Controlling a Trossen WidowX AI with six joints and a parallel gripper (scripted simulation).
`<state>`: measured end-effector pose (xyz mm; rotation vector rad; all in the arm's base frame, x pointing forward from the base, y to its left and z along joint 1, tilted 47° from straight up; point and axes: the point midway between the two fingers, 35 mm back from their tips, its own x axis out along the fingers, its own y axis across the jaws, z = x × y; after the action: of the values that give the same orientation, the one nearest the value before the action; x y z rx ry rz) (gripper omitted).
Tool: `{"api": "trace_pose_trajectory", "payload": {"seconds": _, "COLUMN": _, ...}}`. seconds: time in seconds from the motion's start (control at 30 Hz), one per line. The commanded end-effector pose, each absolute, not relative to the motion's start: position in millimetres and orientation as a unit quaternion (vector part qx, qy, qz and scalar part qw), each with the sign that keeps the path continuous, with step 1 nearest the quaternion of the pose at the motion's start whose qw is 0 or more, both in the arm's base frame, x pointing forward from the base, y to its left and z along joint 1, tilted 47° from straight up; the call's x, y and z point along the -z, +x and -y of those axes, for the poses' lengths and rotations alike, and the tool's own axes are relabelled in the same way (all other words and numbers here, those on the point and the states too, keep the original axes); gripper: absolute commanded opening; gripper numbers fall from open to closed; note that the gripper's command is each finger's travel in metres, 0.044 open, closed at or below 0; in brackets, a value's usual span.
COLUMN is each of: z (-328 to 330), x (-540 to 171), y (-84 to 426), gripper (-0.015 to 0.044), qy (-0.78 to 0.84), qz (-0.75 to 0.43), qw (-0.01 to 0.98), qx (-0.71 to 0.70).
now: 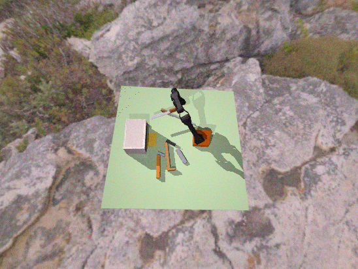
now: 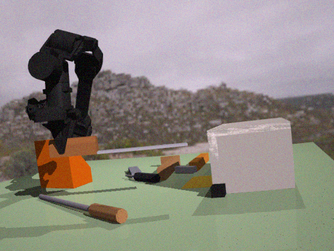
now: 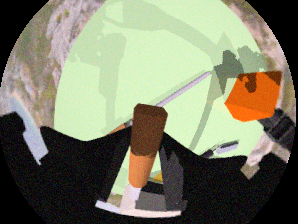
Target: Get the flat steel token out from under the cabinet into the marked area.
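My gripper is shut on the wooden handle of a tool. The tool is held above the table, its long pale blade pointing toward the cabinet's side in the top view. The white cabinet stands at the left in the top view. The yellow marked area lies directly in front of it, with no token visible on it. The steel token cannot be seen in any view.
A round-handled tool with a grey shaft lies on the table below the held one. An L-shaped wooden piece, an orange-handled tool, a grey piece and a black-handled piece lie beyond the marked area. The orange base carries the arm.
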<state>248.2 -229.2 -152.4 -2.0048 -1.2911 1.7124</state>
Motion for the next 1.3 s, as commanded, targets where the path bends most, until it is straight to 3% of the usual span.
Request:
{"api": "trace_pose_trajectory", "payload": {"seconds": 0.0, "z": 230, "x": 146, "y": 251, "gripper": 0.0000, "qy": -0.688, "qz": 0.430, "qw": 0.105, "qx": -0.575}}
{"api": "trace_pose_trajectory", "payload": {"seconds": 1.27, "z": 205, "x": 121, "y": 250, "gripper": 0.0000, "qy": -0.687, "qz": 0.428, "qw": 0.109, "qx": -0.577}}
